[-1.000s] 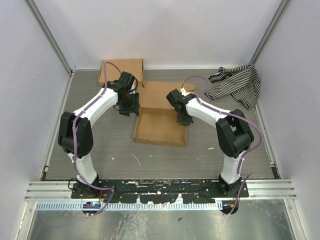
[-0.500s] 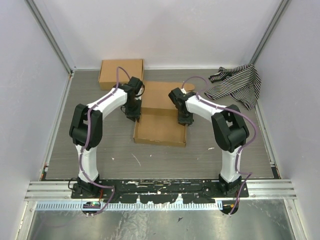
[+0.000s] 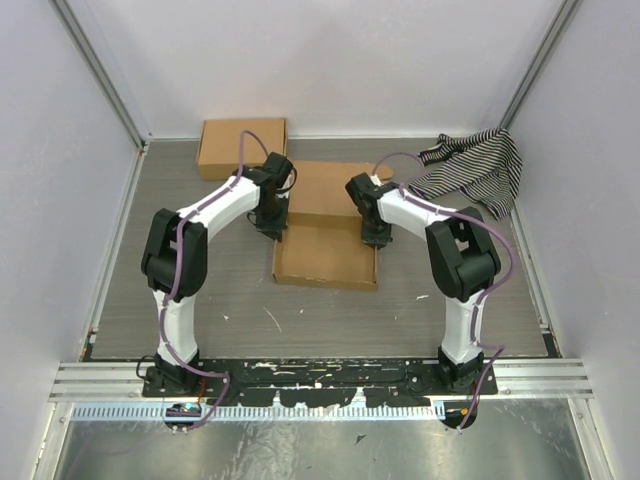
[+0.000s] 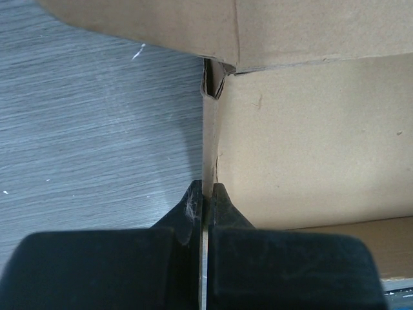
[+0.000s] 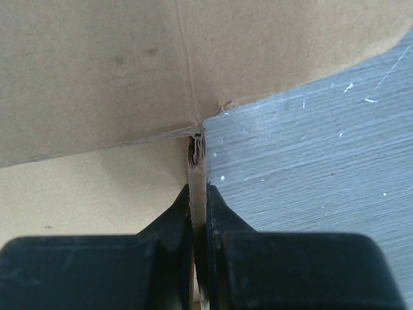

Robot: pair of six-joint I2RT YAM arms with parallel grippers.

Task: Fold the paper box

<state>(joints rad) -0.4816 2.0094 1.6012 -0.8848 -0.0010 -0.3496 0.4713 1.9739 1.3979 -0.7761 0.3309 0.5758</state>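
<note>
**Left gripper (image 4: 208,187) and right gripper (image 5: 198,188) each clamped on a side wall of the paper box (image 3: 325,250)**

My left gripper is nearly closed, its fingers (image 4: 190,213) pinching the thin upright left wall of the box tray. The wall edge runs straight ahead of the fingertips to a crumpled corner. The tray floor is to the right of the fingers and bare table (image 4: 84,129) is to the left. Just past the corner the flat lid panel stretches across.

My right gripper is the same, narrow, with the right wall squeezed between its fingers. The tray floor is on its left and grey table on its right. A torn-looking corner sits just ahead of the tips. Beyond that the lid panel lies flat, and its curved edge swings off to the right.

From the top camera the box sits between my two grippers. The tray part is on the side toward the arm bases and the lid lies open on the far side. Both grippers are at the tray's far corners.

A smaller cardboard box (image 3: 243,146) sits beyond my left gripper, by the back wall and apart from the paper box. A striped cloth (image 3: 478,170) is heaped beyond and to the right of my right gripper.
</note>
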